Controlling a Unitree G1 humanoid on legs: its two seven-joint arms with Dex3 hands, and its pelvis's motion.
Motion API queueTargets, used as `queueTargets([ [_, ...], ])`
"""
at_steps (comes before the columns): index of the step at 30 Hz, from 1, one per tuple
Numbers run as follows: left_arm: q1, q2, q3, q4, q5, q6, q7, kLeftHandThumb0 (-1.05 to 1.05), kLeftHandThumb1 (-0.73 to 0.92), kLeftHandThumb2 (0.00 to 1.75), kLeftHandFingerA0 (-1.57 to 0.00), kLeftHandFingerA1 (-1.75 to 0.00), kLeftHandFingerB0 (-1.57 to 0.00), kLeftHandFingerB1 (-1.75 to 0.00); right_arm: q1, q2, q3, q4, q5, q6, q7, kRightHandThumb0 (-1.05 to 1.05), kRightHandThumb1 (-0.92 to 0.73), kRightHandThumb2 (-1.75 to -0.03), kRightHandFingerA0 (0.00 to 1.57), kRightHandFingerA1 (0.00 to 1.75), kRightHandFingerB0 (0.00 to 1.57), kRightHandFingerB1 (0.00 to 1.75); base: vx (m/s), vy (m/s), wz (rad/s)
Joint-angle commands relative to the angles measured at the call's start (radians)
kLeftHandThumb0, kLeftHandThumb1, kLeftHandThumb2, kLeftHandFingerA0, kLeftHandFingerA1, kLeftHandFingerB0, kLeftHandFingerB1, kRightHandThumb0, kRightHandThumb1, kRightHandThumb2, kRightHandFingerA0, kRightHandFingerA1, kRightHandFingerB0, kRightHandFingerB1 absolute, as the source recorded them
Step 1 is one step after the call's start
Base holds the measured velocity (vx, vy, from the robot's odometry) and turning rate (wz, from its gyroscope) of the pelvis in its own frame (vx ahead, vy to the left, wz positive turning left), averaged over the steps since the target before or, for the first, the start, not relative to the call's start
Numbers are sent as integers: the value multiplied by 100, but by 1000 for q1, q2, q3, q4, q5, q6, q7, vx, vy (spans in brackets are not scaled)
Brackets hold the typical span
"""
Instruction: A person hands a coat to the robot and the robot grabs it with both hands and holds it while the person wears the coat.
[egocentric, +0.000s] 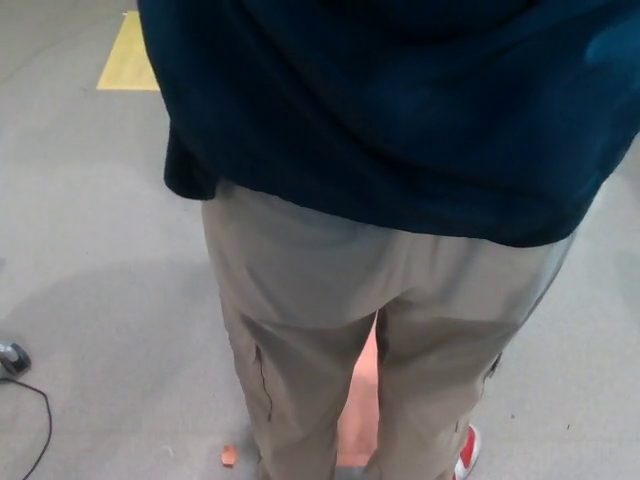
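Filling the head view almost edge to edge is the coat (400, 110), dark navy, draped over the back of a person who stands very close with their back to the camera. Its hem runs across the middle of the picture, hanging over the person's khaki trousers (330, 320) — a red-and-white shoe (466, 452) peeks out at the bottom right. So the coat is on the person's torso now, or very nearly so; the sleeves and shoulders are out of the picture, so whether both arms are through is not something to call from here.

Neither robot hand shows — left and right are both out of view, and whether they clutch the collar or are spread free cannot be told. My read: this is the tail end of the wearing step. The next move calls for a clean withdrawal once the coat sits on the shoulders, without tugging it back.

Around the legs is grey floor (90, 250), a yellow marking (128, 58) at the top left, a small orange scrap (229, 456) by the feet, and a black cable (40, 420) at the left edge. Containers — none anywhere in view.
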Motion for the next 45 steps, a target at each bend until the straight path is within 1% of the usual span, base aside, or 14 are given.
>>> queueTargets([
  [1, 410, 59, 171, -524, -40, 117, -15, -79, 92, 121, 0, -14, -1, -16, 325, -38, -135, -431, 123, -89, -16, -97, -80, -107, 0, 5, 0, 0, 0, 0, 0],
  [7, 678, 58, 300, -807, -41, 146, -61, -77, 91, 117, 0, -13, -4, -19, 562, -14, -252, -706, 191, -46, 25, -96, -80, -107, 0, 3, 0, 0, 0, 0, 0],
  [8, 724, 53, 319, -849, -41, 145, -67, -76, 89, 116, 0, -14, -6, -22, 605, -3, -269, -744, 206, -48, 27, -76, -86, -68, 0, 0, 0, 14, 0, 0, 0],
  [10, 870, 31, 366, -980, -33, 156, -94, -71, 88, 116, 0, -17, -5, -23, 755, 19, -313, -899, 192, 1, 45, -90, -80, -109, 0, 7, 0, 5, 0, 0, 0],
  [15, 1131, -29, 442, -1213, -28, 160, -148, -64, 92, 82, 0, -19, -6, -23, 1034, 86, -385, -1176, 193, 18, 69, -77, -72, -106, 0, 24, 0, 16, 0, 0, 0],
  [19, 1294, -81, 477, -1346, -37, 149, -174, -61, 92, 81, 0, -20, -7, -24, 1159, 146, -390, -1327, 226, -3, 65, -65, -82, -65, 3, 26, 7, 24, 0, 0, 0],
  [20, 1363, -101, 485, -1392, -21, 142, -165, -61, 92, 81, -2, -20, -8, -23, 1213, 159, -397, -1385, 211, 3, 70, -72, -64, -99, 0, 21, 8, 25, 0, 0, 0],
  [26, 1634, -176, 505, -1541, -31, 59, -129, -60, 92, 80, -2, -19, -9, -24, 1395, 222, -396, -1557, 240, -2, 82, -62, -76, -66, 8, 26, 10, 22, 0, 0, 0],
  [28, 1713, -193, 504, -1561, -33, 24, -104, -61, 92, 80, -2, -19, -10, -24, 1460, 239, -392, -1592, 266, -17, 85, -66, -51, -91, 0, 33, 4, 28, 0, 0, 0],
  [37, 2256, -275, 421, -1628, -8, -118, 2, -72, 84, 102, 0, -8, -1, -15, 1944, 412, -311, -1717, 68, -75, -10, -69, -63, -97, 0, 21, 0, 18, 0, 0, 0],
  [38, 2305, -279, 417, -1619, 7, -138, 32, -70, 83, 102, 0, -12, 0, -17, 2012, 428, -292, -1742, 70, -63, 6, -59, -82, -69, 0, 19, 1, 16, 0, 0, 0],
  [42, 2406, -271, 396, -1508, 76, -199, 178, -67, 92, 78, 0, -20, -7, -20, 2290, 469, -223, -1732, -22, -86, -18, -76, -80, -98, 0, 3, 0, 0, 0, 0, 0],
  [43, 2437, -281, 375, -1488, 102, -181, 203, -71, 83, 114, 0, -24, -4, -23, 2351, 469, -202, -1715, -40, -103, -30, -74, -79, -96, 0, 10, 0, 0, 0, 0, 0],
  [45, 2478, -287, 329, -1426, 132, -185, 261, -76, 82, 109, 0, -20, -10, -25, 2446, 472, -158, -1669, -82, -121, -62, -74, -79, -96, 0, 13, 0, 0, 0, 0, 0],
])
